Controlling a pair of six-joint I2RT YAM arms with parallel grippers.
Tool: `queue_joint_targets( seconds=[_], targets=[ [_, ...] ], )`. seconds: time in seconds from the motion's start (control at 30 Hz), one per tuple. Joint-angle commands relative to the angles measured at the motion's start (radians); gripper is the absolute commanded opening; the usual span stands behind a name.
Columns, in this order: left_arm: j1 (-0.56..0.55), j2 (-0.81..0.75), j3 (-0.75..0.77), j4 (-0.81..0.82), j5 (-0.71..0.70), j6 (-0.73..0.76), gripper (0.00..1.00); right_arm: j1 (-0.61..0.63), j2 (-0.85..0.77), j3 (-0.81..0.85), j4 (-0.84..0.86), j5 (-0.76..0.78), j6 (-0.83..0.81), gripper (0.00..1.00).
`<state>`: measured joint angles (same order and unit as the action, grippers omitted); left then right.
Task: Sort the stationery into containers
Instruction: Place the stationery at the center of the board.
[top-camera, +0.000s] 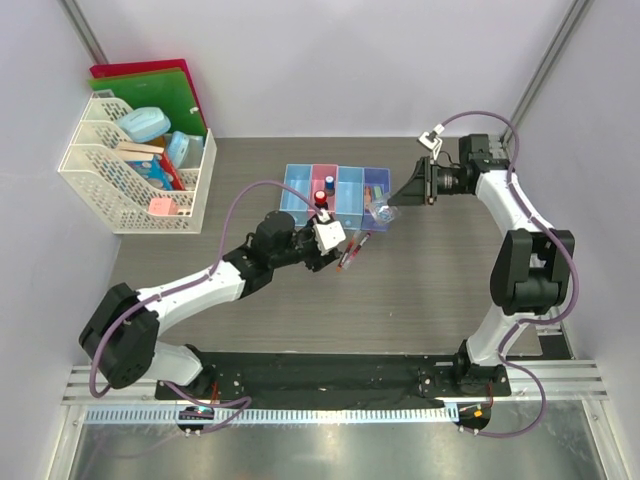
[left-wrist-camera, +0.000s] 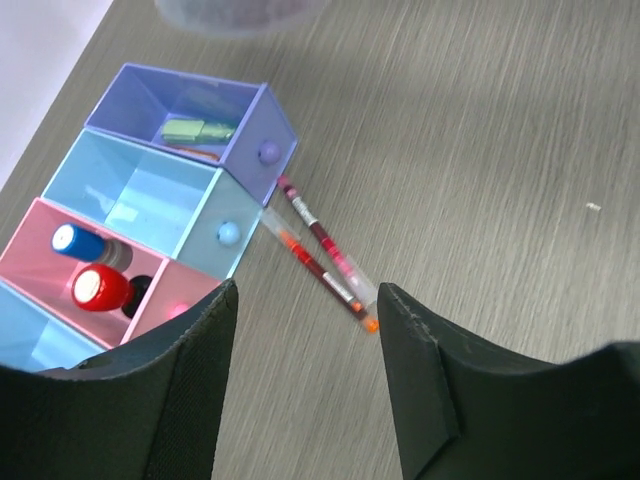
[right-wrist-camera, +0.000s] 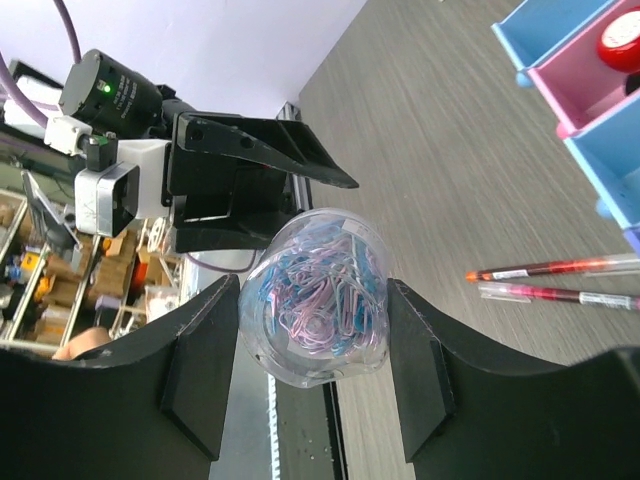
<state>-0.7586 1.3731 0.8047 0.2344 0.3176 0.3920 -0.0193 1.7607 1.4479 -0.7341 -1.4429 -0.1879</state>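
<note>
Clear tub of pink and blue paper clips pinched between right jaws, clips plain only from the right wrist view, a mere bluish lump in the top view at the purple end of the four-bin row. Left jaws spread, nothing between, over two red-and-black pens lying side by side on grey wood-grain surface just beside the bins; from the left wrist view, green piece in purple bin, blue-capped item and red-capped item in pink bin. Print on boxes in white rack too small to read.

Glossy plastic bins sit on a matt wood-grain table; the clear tub looks smooth plastic.
</note>
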Motion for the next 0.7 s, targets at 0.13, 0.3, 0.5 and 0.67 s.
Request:
queue_joint_targets(
  seconds=[0.13,0.3,0.5,0.67],
  targets=[
    [-0.047,0.017,0.002,0.146,0.041,-0.061,0.59,0.111,0.031,0.066,-0.034,-0.08,-0.042,0.08],
    [-0.065,0.026,0.013,0.144,0.051,-0.073,0.59,0.139,0.049,0.062,-0.033,-0.067,-0.054,0.08],
    [-0.07,0.041,0.036,0.134,0.032,-0.07,0.59,0.157,0.036,0.042,-0.033,-0.048,-0.059,0.08],
    [-0.07,0.038,0.044,0.132,0.012,-0.064,0.59,0.186,0.014,0.016,-0.03,-0.028,-0.062,0.08]
  ],
)
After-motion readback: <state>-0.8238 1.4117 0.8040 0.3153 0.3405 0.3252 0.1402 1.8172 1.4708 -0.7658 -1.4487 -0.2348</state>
